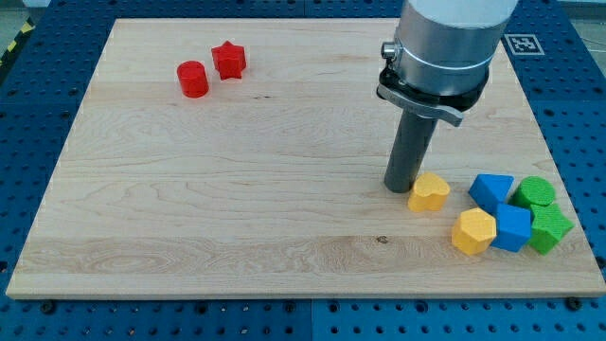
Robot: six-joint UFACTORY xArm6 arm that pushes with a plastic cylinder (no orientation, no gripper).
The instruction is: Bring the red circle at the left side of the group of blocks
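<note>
The red circle [192, 79] sits near the view's top left of the wooden board [237, 189], just left of a red star [228, 60]. The group of blocks lies at the view's lower right: a yellow heart [429, 191], a yellow hexagon [473, 231], a blue triangle-like block [491, 188], a blue cube [512, 227], a green round block [535, 192] and a green star [550, 227]. My tip [399, 188] rests on the board, touching or almost touching the left side of the yellow heart, far right of the red circle.
The arm's silver body [445, 43] hangs over the board's top right. A blue perforated table [38, 114] surrounds the board. A marker tag [522, 43] lies beyond the top right corner.
</note>
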